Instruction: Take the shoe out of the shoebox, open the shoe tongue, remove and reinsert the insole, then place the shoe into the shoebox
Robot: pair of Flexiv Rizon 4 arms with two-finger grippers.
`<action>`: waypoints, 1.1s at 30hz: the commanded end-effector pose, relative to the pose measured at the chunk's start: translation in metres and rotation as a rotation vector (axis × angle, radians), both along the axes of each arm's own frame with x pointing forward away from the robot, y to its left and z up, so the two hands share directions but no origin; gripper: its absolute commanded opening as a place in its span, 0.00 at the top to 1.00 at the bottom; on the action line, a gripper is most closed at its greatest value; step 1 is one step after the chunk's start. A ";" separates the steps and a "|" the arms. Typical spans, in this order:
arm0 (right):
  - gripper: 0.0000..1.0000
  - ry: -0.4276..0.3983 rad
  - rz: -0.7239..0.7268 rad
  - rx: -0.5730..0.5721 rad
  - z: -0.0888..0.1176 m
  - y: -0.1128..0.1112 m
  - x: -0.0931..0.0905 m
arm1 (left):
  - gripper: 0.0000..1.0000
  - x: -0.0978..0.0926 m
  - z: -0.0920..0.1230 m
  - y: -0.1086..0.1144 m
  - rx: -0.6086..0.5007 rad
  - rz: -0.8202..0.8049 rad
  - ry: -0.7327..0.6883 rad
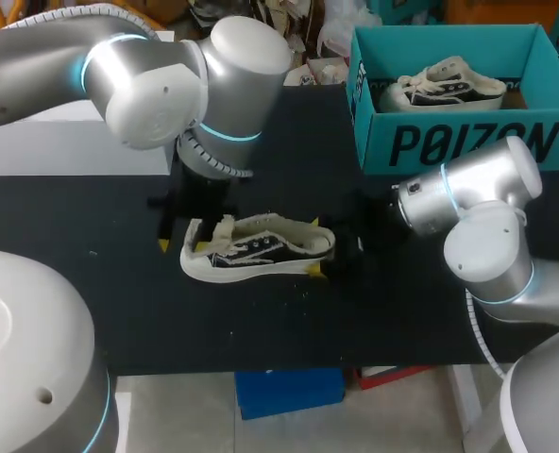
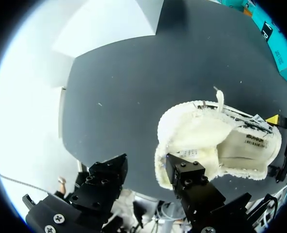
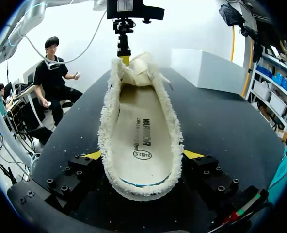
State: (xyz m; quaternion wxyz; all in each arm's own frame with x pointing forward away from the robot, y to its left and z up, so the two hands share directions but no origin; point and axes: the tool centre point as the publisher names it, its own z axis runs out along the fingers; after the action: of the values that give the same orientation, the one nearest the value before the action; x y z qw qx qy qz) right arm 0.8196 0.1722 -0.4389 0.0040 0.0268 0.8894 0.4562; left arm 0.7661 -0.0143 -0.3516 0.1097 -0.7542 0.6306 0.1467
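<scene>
The right gripper [image 3: 143,155] clamps the heel of the shoe [image 1: 261,250] between its yellow tips. The left gripper [image 2: 144,167] stands part open at the toe end, one finger against the rim. The shoe rests on the black table [image 1: 261,326], apart from the teal shoebox [image 1: 449,143] holding a second shoe [image 1: 440,85].

Cream-and-black shoe [image 1: 261,247], teal shoebox [image 1: 468,142], black table [image 1: 91,274]

In the head view the left arm [image 1: 166,85] hides most of the left gripper [image 2: 144,170]; the shoebox [image 1: 468,142] wall masks the second shoe's [image 1: 440,85] sole.
</scene>
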 end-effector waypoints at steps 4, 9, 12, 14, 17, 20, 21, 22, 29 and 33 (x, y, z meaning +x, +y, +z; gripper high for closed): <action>1.00 0.001 -0.003 -0.002 -0.004 -0.001 0.001 | 0.45 -0.001 -0.011 0.009 -0.009 0.008 0.015; 1.00 0.001 -0.003 -0.002 -0.004 -0.001 0.001 | 0.22 -0.003 0.000 0.011 -0.016 -0.017 0.002; 1.00 0.001 -0.003 -0.002 -0.004 -0.001 0.001 | 0.00 -0.004 0.015 0.009 -0.065 -0.087 -0.029; 1.00 0.001 -0.003 -0.002 -0.004 -0.001 0.001 | 0.00 -0.005 0.027 0.006 -0.103 -0.157 -0.052; 1.00 0.001 -0.003 -0.002 -0.004 -0.001 0.001 | 0.00 -0.004 0.048 -0.002 -0.187 -0.309 -0.082; 1.00 0.001 -0.003 -0.002 -0.004 -0.001 0.001 | 0.08 -0.003 0.071 -0.016 -0.268 -0.523 -0.095; 1.00 0.001 -0.003 -0.002 -0.004 -0.001 0.001 | 0.31 -0.002 0.077 -0.020 -0.289 -0.597 -0.100; 1.00 0.001 -0.003 -0.002 -0.004 -0.001 0.001 | 0.54 -0.001 0.084 -0.026 -0.325 -0.674 -0.097; 1.00 0.001 -0.003 -0.002 -0.004 -0.001 0.001 | 1.00 0.014 0.104 -0.070 -0.710 -1.292 0.152; 1.00 0.001 -0.003 -0.002 -0.004 -0.001 0.001 | 1.00 0.020 0.105 -0.088 -0.879 -1.481 0.219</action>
State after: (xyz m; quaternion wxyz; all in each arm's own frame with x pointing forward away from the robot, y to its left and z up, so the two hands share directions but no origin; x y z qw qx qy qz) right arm 0.8196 0.1706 -0.4409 0.0040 0.0276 0.8899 0.4554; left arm 0.7745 -0.0968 -0.2408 0.0401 -0.5221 0.8516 -0.0221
